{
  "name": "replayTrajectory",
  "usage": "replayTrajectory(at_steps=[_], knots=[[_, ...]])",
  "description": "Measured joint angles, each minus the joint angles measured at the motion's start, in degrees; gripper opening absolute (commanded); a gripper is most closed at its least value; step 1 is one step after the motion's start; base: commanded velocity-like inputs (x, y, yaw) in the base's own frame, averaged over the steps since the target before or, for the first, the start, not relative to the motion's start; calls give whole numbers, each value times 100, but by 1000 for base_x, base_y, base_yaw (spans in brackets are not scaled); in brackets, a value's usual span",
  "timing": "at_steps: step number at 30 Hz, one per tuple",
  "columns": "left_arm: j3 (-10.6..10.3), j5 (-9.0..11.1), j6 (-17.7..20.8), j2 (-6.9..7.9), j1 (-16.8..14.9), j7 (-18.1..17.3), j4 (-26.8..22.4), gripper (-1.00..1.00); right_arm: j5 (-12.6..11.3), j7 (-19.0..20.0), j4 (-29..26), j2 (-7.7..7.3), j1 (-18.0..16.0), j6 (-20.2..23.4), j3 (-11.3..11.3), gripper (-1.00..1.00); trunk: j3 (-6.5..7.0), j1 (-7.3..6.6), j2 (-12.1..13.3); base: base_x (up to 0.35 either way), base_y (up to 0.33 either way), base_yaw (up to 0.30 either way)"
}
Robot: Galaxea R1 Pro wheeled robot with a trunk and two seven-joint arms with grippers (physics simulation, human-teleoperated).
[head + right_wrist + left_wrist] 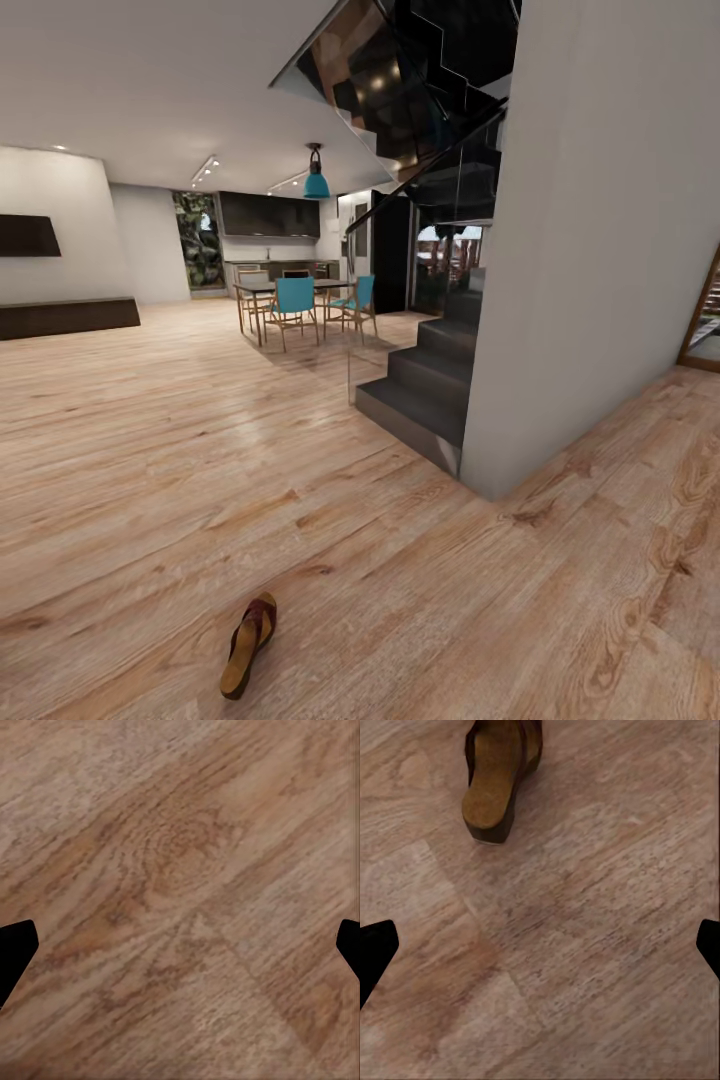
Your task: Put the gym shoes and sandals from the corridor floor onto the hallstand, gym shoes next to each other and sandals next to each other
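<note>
One brown sandal (pixel 248 645) lies flat on the corridor floor (pixel 420 600) near the bottom of the head view, its toe pointing away from me. The left wrist view looks down on that sandal (pixel 499 776); its heel end sits beyond my left gripper (pixel 540 952), whose dark fingertips (pixel 375 952) stand wide apart above bare planks with nothing between them. My right gripper (pixel 180 952) is also open, its fingertips (pixel 15 952) far apart over bare wood-grain floor (pixel 180 870). The gym shoes and the hallstand are out of view.
A grey wall block (pixel 600 230) and a dark staircase (pixel 425 385) with a glass railing rise ahead on the right. Further back stand a dining table with blue chairs (pixel 300 300), a kitchen, and a low dark bench (pixel 65 317) along the left wall.
</note>
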Motion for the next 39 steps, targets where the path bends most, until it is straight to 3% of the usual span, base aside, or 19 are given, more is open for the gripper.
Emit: replayTrajectory(at_steps=[3, 5, 6, 7, 12, 16, 18, 21, 39], knots=[[-4, 1, 704, -6, 1, -2, -979, 100, 0, -44, -71, -19, -13, -13, -3, 100, 0, 0, 0, 0, 0, 0], [-6, 4, 1388, -11, 0, 7, -1674, 100, 1, -94, -249, -38, -21, -15, -3, 100, 0, 0, 0, 0, 0, 0], [-7, 6, 1959, -15, -12, 14, -2242, 100, 3, -164, -496, -52, -28, -10, -3, 100, 1, 0, 0, 0, 0, 0], [-8, 7, 2180, -19, -33, 16, -2504, 100, 1, -211, -636, -57, -29, -6, -4, 100, 0, 0, 0, 0, 0, 0], [-9, 6, 2756, -60, -497, 17, -3010, 100, 3, -432, -1260, -61, -33, 11, -3, 100, 1, 1, 1, 0, 0, 0], [-17, 8, 2914, -84, -779, 13, -2736, 100, 1, -497, -1470, -56, -34, 14, 5, 100, 1, 1, 1, 0, 0, 0], [-22, 13, 2853, -135, -881, 2, -2278, 100, 0, -516, -1402, -55, -34, 10, 6, 100, 0, 1, 1, 0, 0, 0], [-24, 15, 2701, -170, -935, -5, -1990, 100, -4, -522, -1332, -57, -35, 3, 4, 100, 1, 1, 1, 0, 0, 0], [-27, 22, 2504, -206, -992, -19, -1711, 100, -1, -528, -1261, -58, -35, -8, 5, 100, 1, 1, 0, 0, 0, 0]])
